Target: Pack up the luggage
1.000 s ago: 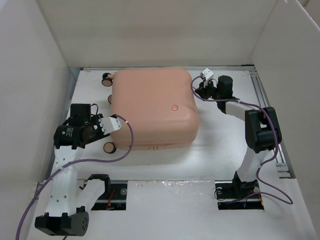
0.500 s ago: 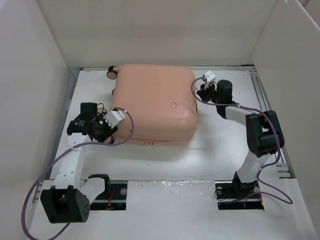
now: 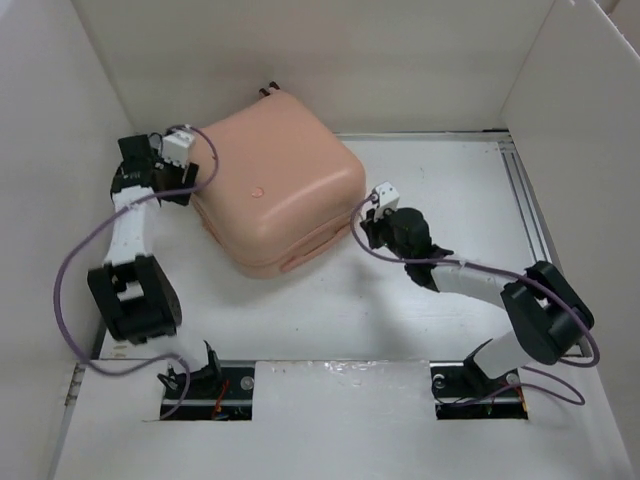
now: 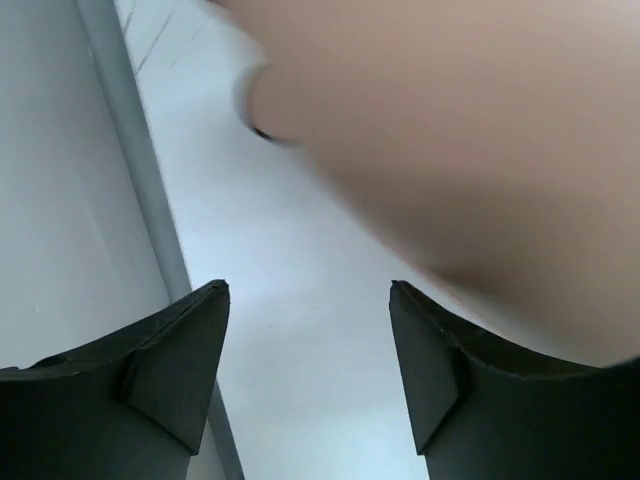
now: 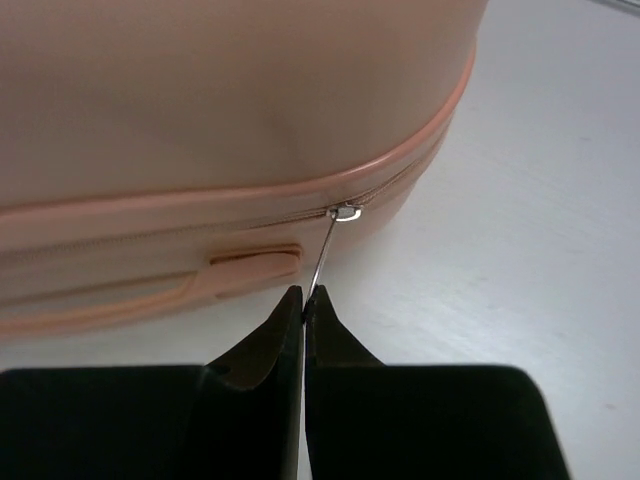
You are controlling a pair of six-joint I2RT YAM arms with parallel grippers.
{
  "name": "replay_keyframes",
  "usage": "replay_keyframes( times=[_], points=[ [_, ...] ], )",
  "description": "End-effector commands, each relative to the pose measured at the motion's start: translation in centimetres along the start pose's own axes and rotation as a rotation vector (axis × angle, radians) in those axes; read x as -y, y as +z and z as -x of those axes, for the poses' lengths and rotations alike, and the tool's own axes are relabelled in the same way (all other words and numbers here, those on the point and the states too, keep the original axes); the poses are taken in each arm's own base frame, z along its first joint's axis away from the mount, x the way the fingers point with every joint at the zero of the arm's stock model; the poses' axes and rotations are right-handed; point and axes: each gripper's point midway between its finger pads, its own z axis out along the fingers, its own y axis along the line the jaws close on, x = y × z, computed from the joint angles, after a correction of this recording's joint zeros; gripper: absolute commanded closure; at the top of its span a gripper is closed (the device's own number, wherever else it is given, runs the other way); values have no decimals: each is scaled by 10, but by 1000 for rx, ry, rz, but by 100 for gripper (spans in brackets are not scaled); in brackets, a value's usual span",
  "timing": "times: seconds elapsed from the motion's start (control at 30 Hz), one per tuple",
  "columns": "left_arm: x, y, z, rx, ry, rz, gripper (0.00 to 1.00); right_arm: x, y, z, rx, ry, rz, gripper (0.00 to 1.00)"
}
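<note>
Top view: a rotation of the large peach-pink hard-shell suitcase (image 3: 275,190) since a second ago, from square-on to cornerwise, with a shift toward the far-left of the white bench (image 3: 450,190). Left arm swung up to the shell's far-left side, right arm stretched low across to its near-right edge. Lid down on the shell; contents hidden. Left end effector (image 3: 172,180) just beside the shell's left corner. Right end effector (image 3: 362,235) up against the seam.

Left wrist view: black fingers (image 4: 180,350) set moderately apart, wider than a second ago, with only bare bench between them. Blurred pink shell close above and to the right; contact with it impossible to tell.

Right wrist view: fingers pressed together, pinching the thin metal zipper pull (image 5: 325,255). Pull taut up to its small ring (image 5: 347,212) on the pink zip track, at a rounded corner, just right of a flat pink tab (image 5: 255,258).

Judged progress: filling apparently over, given the closed lid. In hand now, drawing the zip round the shell, probably with turns of the case to feed the track. How much of the track is closed, not clear from here. Left to do: the rest of the zip run, then release of the pull.
</note>
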Motion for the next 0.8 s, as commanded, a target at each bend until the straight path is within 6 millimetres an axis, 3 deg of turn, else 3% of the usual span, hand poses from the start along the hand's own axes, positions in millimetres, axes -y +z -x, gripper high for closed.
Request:
replay_keyframes(
  times=[0.0, 0.07, 0.1, 0.13, 0.17, 0.2, 0.27, 0.33, 0.43, 0.47, 0.53, 0.57, 0.67, 0.77],
  points=[
    [77, -105, 80, 313, 229, -50, 37, -105, -23, 40, 133, 66, 322, 100],
    [112, -130, 84, 338, 273, -146, 36, -121, -33, 40, 133, 84, 353, 100],
    [146, -148, 97, 376, 304, -231, 36, -123, -35, 31, 117, 82, 351, 100],
    [178, -153, 93, 366, 349, -326, 36, -125, -36, 31, 114, 96, 350, 100],
    [212, -167, 84, 347, 395, -415, 36, -129, -40, 27, 107, 102, 360, 100],
    [267, -188, 73, 375, 483, -529, 37, -127, -40, 21, 91, 122, 347, 100],
    [305, -209, 54, 378, 523, -626, 40, -129, -40, 21, 91, 130, 343, 100],
    [332, -216, 13, 294, 550, -716, 48, -132, -40, 25, 100, 130, 344, 100],
    [341, -212, -34, 231, 597, -729, 54, -135, -36, 25, 86, 105, 340, 100],
    [349, -200, -67, 164, 642, -742, 55, -133, -35, 25, 87, 105, 330, 100],
    [354, -186, -86, 158, 734, -713, 55, -138, -34, 26, 88, 103, 333, 100],
    [362, -175, -107, 110, 803, -719, 54, -143, -36, 26, 87, 101, 344, 100],
    [361, -151, -100, 119, 846, -613, 40, -150, -37, 21, 77, 104, 346, 100],
    [363, -143, -79, 206, 813, -561, 35, -155, -39, 21, 76, 110, 346, 100]
  ],
)
